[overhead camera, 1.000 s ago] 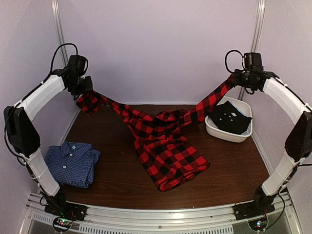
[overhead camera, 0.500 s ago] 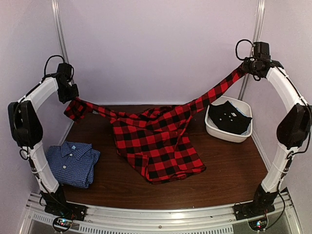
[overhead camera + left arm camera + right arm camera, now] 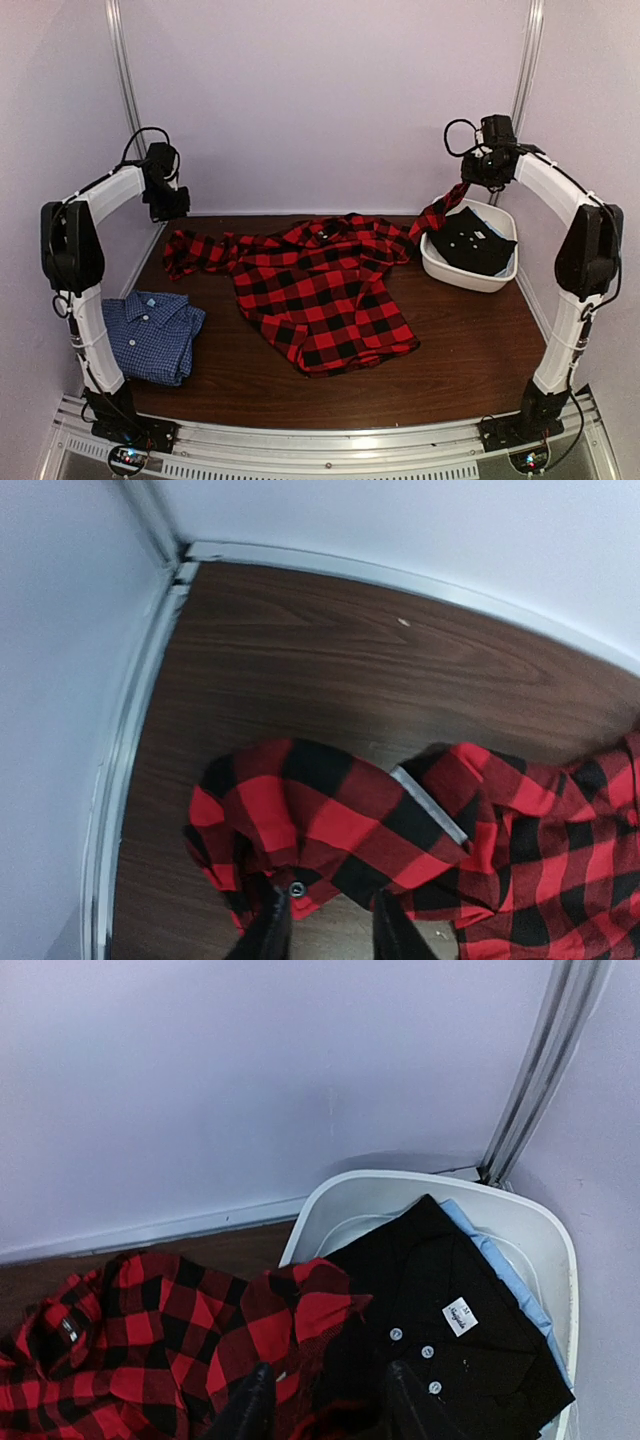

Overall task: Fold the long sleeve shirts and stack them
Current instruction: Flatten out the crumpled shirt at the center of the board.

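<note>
We've let go since half a second ago. The plaid flannel shirt [image 3: 320, 290] isn't strung between the arms anymore and lies spread across the middle of the table [image 3: 470, 340]. The left gripper [image 3: 170, 207] has its jaws apart above the dropped cuff. The right gripper [image 3: 470, 180] has its jaws apart too, with the sleeve sagging over the white bin [image 3: 480, 277] rim. The blue check shirt [image 3: 148, 335] is folded at the near left and hasn't moved.

plaid shirt [image 3: 320, 295]: soft matt flannel cloth | blue shirt [image 3: 150, 335]: fine woven cloth, matt | table [image 3: 480, 350]: dark wood grain, slight sheen | bin [image 3: 468, 281]: smooth white plastic
</note>
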